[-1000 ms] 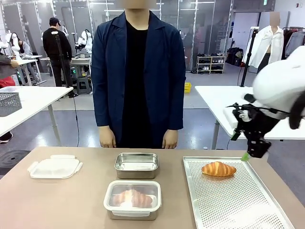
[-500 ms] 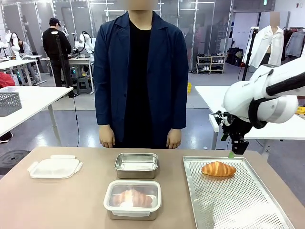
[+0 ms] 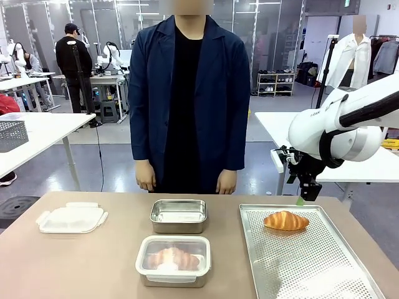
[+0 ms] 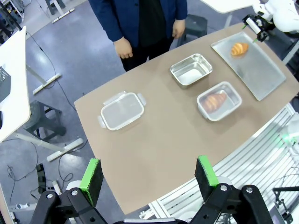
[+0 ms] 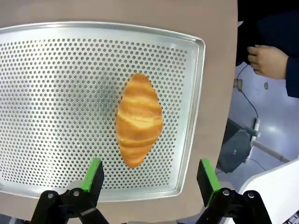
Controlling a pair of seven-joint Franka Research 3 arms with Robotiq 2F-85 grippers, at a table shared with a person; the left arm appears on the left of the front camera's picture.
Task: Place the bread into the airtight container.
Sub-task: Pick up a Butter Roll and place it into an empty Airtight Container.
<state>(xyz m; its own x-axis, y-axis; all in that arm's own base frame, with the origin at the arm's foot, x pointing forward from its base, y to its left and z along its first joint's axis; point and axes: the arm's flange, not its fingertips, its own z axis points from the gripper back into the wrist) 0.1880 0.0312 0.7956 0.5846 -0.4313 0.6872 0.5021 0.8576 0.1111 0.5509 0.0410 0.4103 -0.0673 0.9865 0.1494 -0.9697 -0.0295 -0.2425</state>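
The right claw [image 5: 149,179] hangs released, its green pads spread wide with nothing between them. Over the last second it has swung in from past the tray's outer side to hover above the far edge, and it has barely shifted in the last half second. Straight ahead of it, in line with the gap between its fingers, lies the croissant [image 5: 138,119], untouched on the perforated tray [image 5: 56,70]. In the front view the bread sits just below the claw and a little nearer the robot. The approach looks close to finished, so lowering and closing on the croissant seems the likely next step. Farther off to the claw's side stands the open steel container [image 3: 179,225], empty and probably the target. Beside it is a lidded container [image 3: 173,260] that already holds a pastry, and a loose lid [image 3: 72,218] lies beyond. The left claw [image 4: 148,175], also released, hovers high above the table [image 4: 154,140], well apart from everything.
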